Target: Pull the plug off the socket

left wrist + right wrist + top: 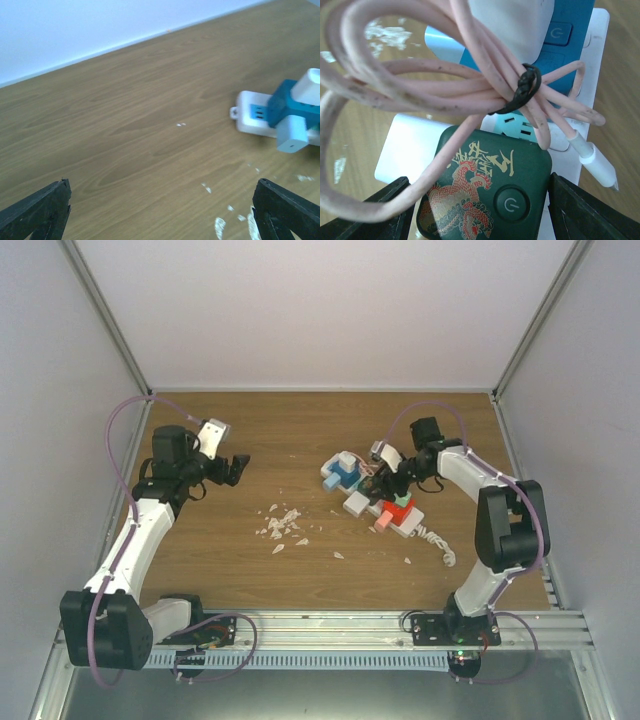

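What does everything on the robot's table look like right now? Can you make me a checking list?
Surface: brown wooden table.
Job's things: white socket strip lies flat; a dark green plug with a dragon picture and a blue plug sit on it.
Clutter: white scraps in the middle of the table.
Hands: left hand open, holding nothing; right hand closed on the green plug's sides.
Cables: pink cable bundle tied with a black tie; white coiled cord; purple cables on both arms.
Surroundings: white walls; metal rail at the near edge.
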Action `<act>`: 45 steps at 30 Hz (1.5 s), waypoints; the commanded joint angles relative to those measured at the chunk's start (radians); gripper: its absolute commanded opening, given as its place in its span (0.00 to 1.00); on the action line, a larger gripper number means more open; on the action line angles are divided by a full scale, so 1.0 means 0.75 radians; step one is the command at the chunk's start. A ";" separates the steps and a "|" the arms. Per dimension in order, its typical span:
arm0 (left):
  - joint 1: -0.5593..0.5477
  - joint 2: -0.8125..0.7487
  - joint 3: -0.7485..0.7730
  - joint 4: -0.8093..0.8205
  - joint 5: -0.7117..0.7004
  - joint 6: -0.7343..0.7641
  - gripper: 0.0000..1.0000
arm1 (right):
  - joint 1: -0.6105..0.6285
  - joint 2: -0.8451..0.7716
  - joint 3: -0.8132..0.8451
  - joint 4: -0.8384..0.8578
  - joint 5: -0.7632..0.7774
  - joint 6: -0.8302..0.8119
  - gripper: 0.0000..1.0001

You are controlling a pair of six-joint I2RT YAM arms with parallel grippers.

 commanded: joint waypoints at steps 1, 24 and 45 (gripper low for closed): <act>-0.032 0.010 0.019 -0.107 0.268 0.186 0.99 | 0.083 0.074 0.034 -0.211 -0.176 -0.193 0.45; -0.334 0.501 0.390 -0.348 0.614 0.757 0.99 | 0.024 -0.179 0.135 -0.100 -0.257 -0.177 0.89; -0.820 0.997 1.074 -0.530 0.645 1.037 0.94 | -0.501 -0.764 -0.606 0.000 -0.273 -0.556 0.94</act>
